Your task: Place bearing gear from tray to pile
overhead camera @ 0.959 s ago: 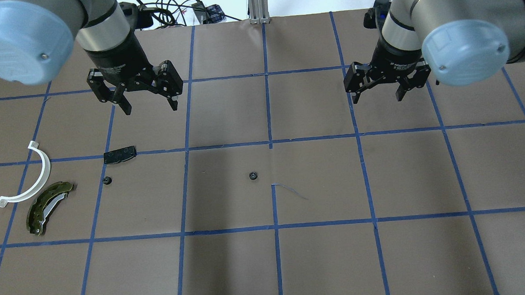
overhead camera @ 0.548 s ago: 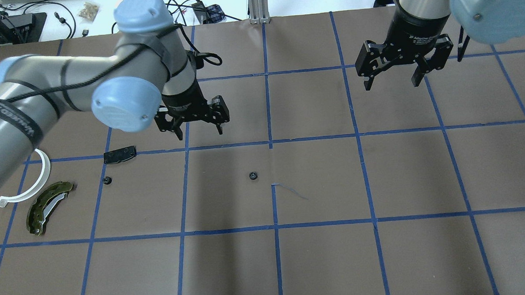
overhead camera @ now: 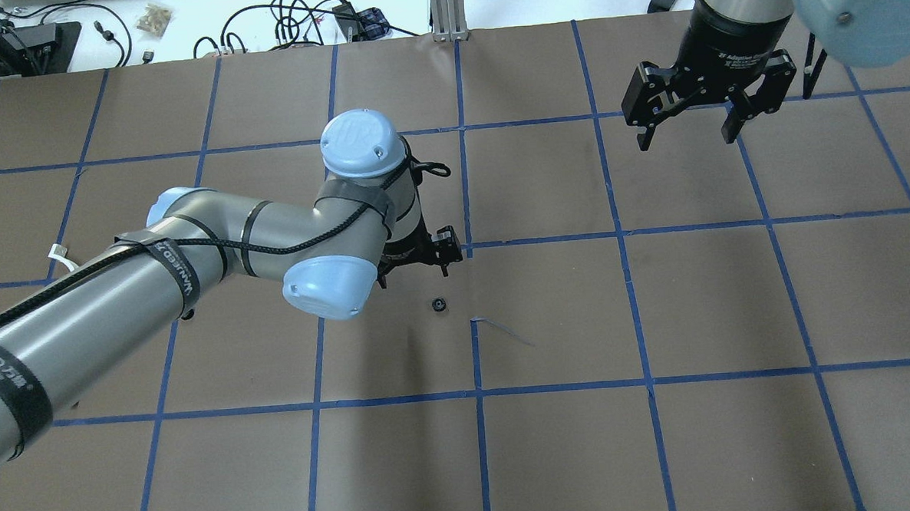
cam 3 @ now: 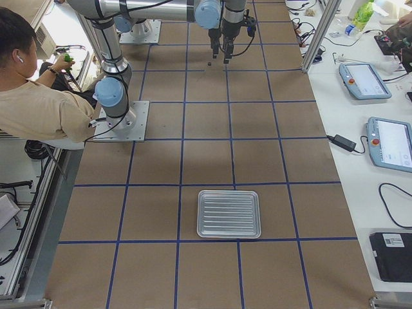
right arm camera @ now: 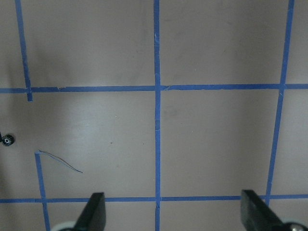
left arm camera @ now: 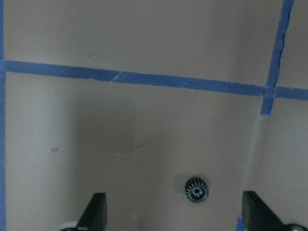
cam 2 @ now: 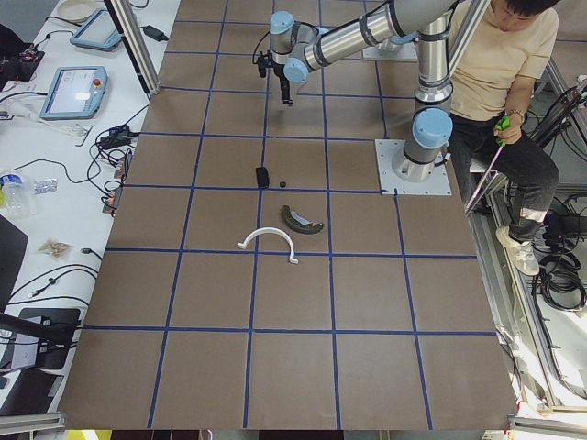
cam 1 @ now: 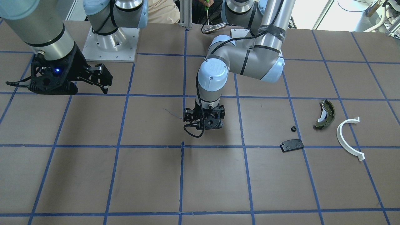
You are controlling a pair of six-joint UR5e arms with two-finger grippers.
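Now | my left hand point(overhead camera: 417, 263) spread, hovering over the bench point(overhead camera: 663, 446) middle | bearing gear point(left arm camera: 197, 189) flat there, off-centre between my fingers point(left arm camera: 97, 209) | risk: nearer finger hits first, skids gear away, pinch misses.

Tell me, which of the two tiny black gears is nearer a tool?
The lone gear mid-table, close by the open left tool; the other gear lies far off, beside the black pad.

Bright, even light falls on the table point(overhead camera: 663, 446); I see a soft shadow beneath the left arm point(overhead camera: 194, 259). My left wrist view is dim and slightly soft, the bearing gear's teeth still clear. Daylight blows out the front view's upper right.
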